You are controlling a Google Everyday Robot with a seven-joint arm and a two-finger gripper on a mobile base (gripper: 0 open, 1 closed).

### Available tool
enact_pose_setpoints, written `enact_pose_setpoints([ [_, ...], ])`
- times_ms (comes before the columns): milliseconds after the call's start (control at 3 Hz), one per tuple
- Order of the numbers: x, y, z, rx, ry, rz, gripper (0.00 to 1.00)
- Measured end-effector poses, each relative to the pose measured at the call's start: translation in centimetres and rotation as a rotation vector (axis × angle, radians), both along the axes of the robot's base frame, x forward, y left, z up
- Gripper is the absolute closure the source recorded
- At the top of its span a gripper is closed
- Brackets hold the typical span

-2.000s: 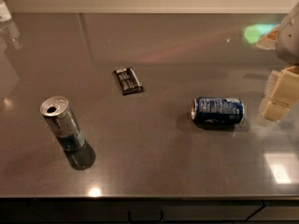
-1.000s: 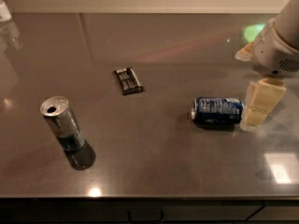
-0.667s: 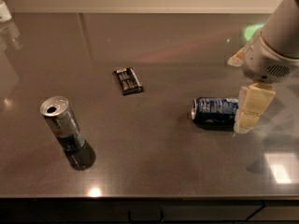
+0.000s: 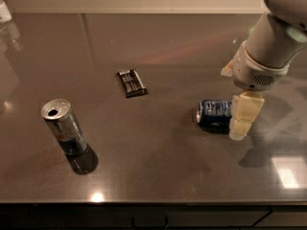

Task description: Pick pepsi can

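The pepsi can (image 4: 214, 113) is a short dark-blue can with white print, lying on its side on the dark table (image 4: 158, 176), right of centre, silver end facing left. My gripper (image 4: 235, 107) hangs from the white arm (image 4: 268, 42) at the upper right. It is open, and its near cream finger (image 4: 243, 114) hides the can's right end, hanging above the table surface. The other finger shows only as a small cream tip (image 4: 226, 71) behind the wrist. Nothing is held.
A taller slim silver can (image 4: 63, 127) with a bluish base stands upright at the left front. A small flat black packet (image 4: 131, 83) lies near the middle. A white object (image 4: 4, 11) sits at the far left corner. The table's front edge runs along the bottom.
The arm has come in from the right edge, moving left and down. The near finger went from well right of the can to where it hides the can's right end. The can has not moved.
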State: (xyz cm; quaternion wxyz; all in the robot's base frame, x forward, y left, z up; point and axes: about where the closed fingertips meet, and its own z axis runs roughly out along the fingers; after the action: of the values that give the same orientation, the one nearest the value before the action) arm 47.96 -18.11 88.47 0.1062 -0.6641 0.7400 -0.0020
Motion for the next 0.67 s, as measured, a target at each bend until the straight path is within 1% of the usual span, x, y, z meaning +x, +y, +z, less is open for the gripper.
enact_pose_setpoints([
  [667, 0.8, 0.6, -2.6, -0.042, 0.046, 0.02, 0.0],
])
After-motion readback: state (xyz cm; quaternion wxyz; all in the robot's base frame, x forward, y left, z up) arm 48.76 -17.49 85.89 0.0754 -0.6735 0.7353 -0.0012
